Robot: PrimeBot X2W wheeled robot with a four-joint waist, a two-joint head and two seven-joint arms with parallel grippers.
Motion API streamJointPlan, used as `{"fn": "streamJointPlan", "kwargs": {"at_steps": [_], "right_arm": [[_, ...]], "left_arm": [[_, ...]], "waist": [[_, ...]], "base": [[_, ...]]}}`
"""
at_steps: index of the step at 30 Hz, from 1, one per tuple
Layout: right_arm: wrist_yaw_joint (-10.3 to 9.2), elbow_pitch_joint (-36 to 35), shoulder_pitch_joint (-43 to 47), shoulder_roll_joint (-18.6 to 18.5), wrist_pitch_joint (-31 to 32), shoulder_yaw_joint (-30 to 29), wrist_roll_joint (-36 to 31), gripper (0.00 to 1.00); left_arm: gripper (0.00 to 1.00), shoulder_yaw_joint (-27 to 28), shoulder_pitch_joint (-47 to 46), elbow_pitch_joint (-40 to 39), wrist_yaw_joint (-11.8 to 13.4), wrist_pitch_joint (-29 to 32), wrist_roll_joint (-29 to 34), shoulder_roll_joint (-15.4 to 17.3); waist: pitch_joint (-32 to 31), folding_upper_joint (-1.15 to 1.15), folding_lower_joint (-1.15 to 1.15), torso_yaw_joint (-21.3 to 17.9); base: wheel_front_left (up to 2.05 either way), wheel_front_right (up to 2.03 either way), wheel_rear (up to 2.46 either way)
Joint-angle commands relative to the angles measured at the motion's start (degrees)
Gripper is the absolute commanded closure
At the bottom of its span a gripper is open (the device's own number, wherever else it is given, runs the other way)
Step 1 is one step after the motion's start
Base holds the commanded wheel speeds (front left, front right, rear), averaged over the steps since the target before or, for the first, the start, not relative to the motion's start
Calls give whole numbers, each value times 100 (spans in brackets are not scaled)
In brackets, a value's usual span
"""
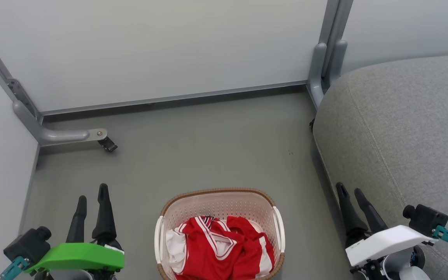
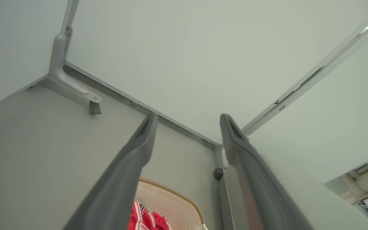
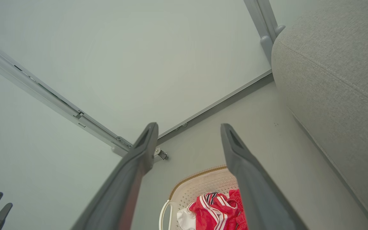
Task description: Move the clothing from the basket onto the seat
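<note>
1. The soft red sports clothing with white panels and striped trim [image 1: 220,249] lies crumpled in the cream perforated plastic basket with a brown woven-look rim [image 1: 217,192]. The basket is at the bottom centre of the head view, on the grey floor [image 1: 208,147]. None of the clothing is on the seat yet.
2. The large grey woven-fabric sofa seat [image 1: 403,128] occupies the right side of that frame. It is apart from the basket, with a strip of floor between them.
3. The left gripper [image 1: 92,192], at the lower left, has its two dark fingers spread wide and holds nothing. It stands beside the basket, not over it.
4. The right gripper [image 1: 349,188], at the lower right, is equally wide apart and empty, with its fingers in front of the seat's edge.
5. The garments look tangled together, so pinching one fold may drag the other partway out. That second piece could then drop on the floor strip before it reaches the seat.
6. Reaching too deep could snag a fingertip in the perforated wall. A snag like that could lift or tip the light basket.
7. The right arm is close to the cushion, so a wide swing might brush it.
</note>
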Motion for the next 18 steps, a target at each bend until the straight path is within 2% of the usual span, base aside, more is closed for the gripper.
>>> {"fn": "streamJointPlan", "kwargs": {"at_steps": [1,18], "right_arm": [[2,-86,31,-39,-71,34,-187,0],[2,-117,131,-48,-346,225,-1223,0]], "left_arm": [[0,-25,23,-108,31,-61,179,41],[0,-132,162,-263,5,-333,1064,48]], "waist": [[-9,0,0,0],[-44,0,0,28]], "base": [[0,0,0],[0,0,0]]}}
